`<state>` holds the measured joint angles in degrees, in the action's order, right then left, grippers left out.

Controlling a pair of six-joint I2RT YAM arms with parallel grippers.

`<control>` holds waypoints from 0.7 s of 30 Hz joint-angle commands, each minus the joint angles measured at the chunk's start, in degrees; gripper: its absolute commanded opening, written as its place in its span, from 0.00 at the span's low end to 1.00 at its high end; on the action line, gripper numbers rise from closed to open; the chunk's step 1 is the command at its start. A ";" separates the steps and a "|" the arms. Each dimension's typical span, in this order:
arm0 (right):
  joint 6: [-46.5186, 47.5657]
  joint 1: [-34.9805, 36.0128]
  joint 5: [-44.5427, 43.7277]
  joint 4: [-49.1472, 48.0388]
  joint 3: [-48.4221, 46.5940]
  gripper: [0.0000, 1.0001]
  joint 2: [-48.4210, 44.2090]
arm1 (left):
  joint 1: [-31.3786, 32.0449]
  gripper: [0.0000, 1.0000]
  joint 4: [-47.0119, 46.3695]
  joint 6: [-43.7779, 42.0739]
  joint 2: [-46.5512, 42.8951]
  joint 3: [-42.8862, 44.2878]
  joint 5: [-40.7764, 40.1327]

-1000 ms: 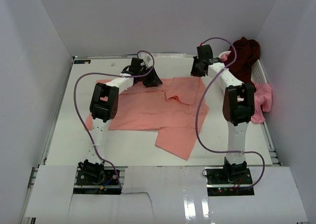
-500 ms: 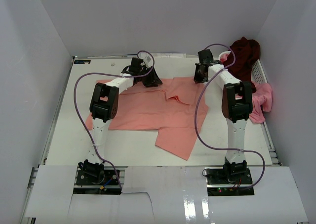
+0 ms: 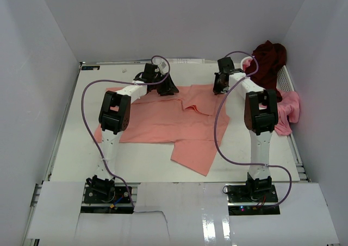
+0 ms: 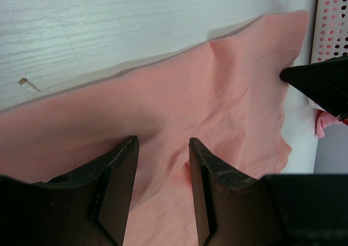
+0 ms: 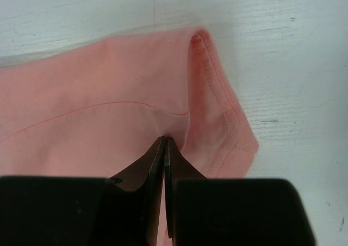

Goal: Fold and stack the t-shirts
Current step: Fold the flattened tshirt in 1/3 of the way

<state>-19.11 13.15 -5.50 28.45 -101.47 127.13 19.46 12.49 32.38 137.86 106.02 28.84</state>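
Right jaws are shut over the salmon-pink t-shirt (image 5: 98,110) (left jaws parted).

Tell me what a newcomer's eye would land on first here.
The salmon-pink shirt spread flat across the middle of the table dominates. The right gripper is shut above its far right corner, holding no cloth, while the left gripper stands open over its far edge. A dark maroon shirt is heaped in the far right corner.

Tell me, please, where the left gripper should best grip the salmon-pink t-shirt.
Probably the far edge, from above: the salmon-pink t-shirt lies flat, with a raised crease under the open left gripper, mirroring the hemmed corner near the right gripper.
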 commanded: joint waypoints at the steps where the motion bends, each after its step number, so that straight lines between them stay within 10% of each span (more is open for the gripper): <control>1: -0.05 -0.23 -2.84 0.90 -0.83 0.08 -0.13 | -0.13 0.54 4.30 -1.18 -4.18 -0.99 -2.38; 21: 0.92 -4.10 -4.96 2.14 0.75 0.08 -5.31 | -0.66 0.54 4.30 -1.09 -4.89 -1.25 -2.39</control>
<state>-18.96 7.94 -10.87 31.70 -100.57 126.80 19.20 13.54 32.36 137.25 105.69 28.29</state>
